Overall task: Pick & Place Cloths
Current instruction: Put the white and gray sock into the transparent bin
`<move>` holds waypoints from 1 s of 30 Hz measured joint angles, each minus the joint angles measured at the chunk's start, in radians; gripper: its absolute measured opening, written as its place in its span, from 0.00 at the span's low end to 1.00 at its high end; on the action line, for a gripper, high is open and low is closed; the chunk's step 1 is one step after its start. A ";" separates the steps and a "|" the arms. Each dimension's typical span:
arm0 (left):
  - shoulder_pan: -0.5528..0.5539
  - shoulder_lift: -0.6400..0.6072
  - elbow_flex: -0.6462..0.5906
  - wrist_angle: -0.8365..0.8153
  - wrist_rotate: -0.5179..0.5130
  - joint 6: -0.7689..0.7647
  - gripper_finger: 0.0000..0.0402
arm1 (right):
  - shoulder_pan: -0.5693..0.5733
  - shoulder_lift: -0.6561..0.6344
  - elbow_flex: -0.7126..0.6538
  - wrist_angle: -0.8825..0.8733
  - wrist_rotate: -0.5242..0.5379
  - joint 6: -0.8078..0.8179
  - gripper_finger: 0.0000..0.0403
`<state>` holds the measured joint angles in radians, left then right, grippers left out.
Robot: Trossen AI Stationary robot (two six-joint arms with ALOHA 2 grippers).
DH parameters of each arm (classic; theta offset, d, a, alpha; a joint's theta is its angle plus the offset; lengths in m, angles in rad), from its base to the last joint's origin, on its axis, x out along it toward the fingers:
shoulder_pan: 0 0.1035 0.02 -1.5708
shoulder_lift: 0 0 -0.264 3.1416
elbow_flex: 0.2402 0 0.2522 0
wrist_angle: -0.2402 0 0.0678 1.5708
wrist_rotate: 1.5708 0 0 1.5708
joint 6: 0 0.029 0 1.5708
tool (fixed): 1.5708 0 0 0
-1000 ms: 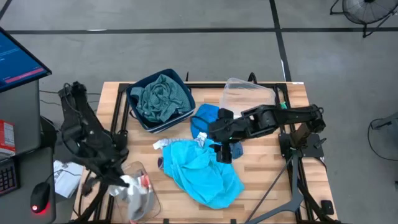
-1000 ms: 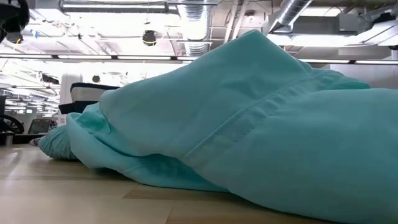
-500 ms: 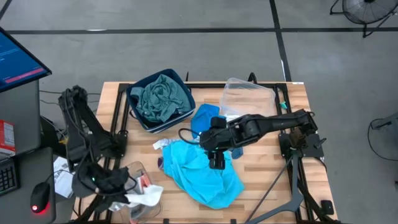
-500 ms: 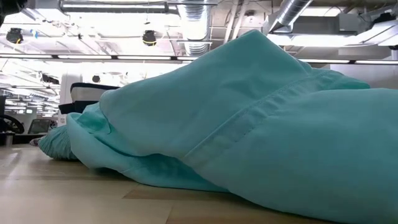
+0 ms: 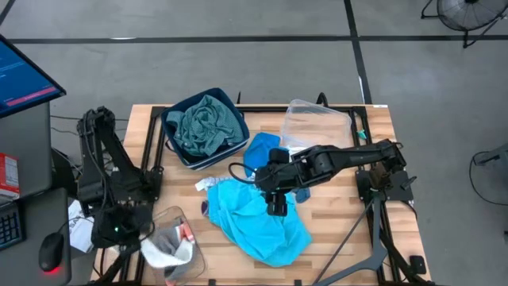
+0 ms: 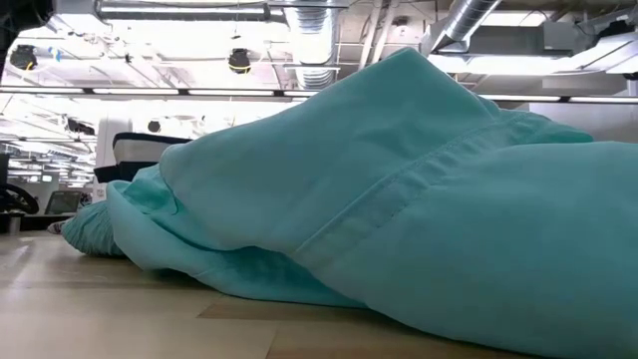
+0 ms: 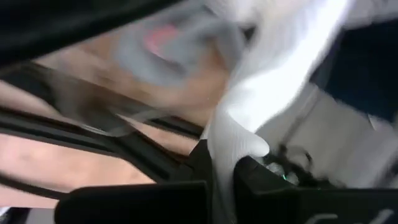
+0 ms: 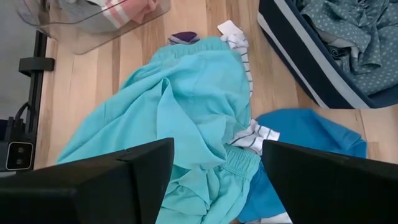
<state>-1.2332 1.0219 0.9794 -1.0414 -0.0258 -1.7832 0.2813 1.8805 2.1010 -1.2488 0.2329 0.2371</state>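
Observation:
My left gripper (image 5: 148,241) is at the table's near left corner, shut on a white cloth (image 5: 173,251) over a clear tub (image 5: 179,218) that holds grey-and-coral socks (image 7: 163,45). My right gripper (image 5: 276,208) hangs open above the turquoise top (image 5: 258,221), which lies crumpled on the table's middle. In the right wrist view its gripper (image 8: 217,147) has the turquoise top (image 8: 174,106) below the gap, untouched. A bright blue top (image 5: 262,151) lies just beyond. The teal shirt (image 5: 205,123) fills the dark blue bin (image 5: 235,105). My left gripper pinches the white cloth between its two fingers, at a bunched fold (image 7: 225,163). The fingers slant steeply down. The rest of the cloth (image 7: 273,74) trails away from the fingers above the tub; the view is blurred, so layers cannot be told.
A second clear tub (image 5: 317,119) stands at the far right. White striped socks (image 8: 236,34) and a purple bit (image 8: 183,38) lie at the turquoise top's edge. The low view is filled by the turquoise top (image 6: 399,199). Bare wood lies at the near right.
My left gripper has sunk toward the near left tub and rolled its wrist, keeping the white cloth, which now hangs lower over the tub. My right gripper has shifted a little toward the near left, coming over the turquoise top, then kept still, open.

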 joint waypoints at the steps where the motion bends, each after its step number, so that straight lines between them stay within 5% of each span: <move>1: 0.002 -0.004 0.000 -0.038 -0.016 -0.018 0.00 | 0.000 0.000 0.000 0.000 0.000 0.000 0.59; 8: 0.064 0.033 0.000 -0.184 0.051 -0.039 0.00 | 0.000 0.000 0.000 0.000 0.000 0.000 0.59; 15: 0.138 0.102 0.000 -0.030 -0.132 0.049 0.00 | 0.000 0.000 0.000 0.000 0.000 0.000 0.59; 21: 0.182 0.204 0.000 0.000 -0.071 0.067 0.00 | 0.000 0.000 0.000 0.000 0.000 0.000 0.59; 30: 0.182 0.332 0.000 0.053 -0.126 0.082 0.05 | 0.000 0.000 0.000 0.001 0.000 0.000 0.59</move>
<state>-1.0512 1.3544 0.9791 -0.9889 -0.1514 -1.7011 0.2813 1.8805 2.1010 -1.2480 0.2333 0.2367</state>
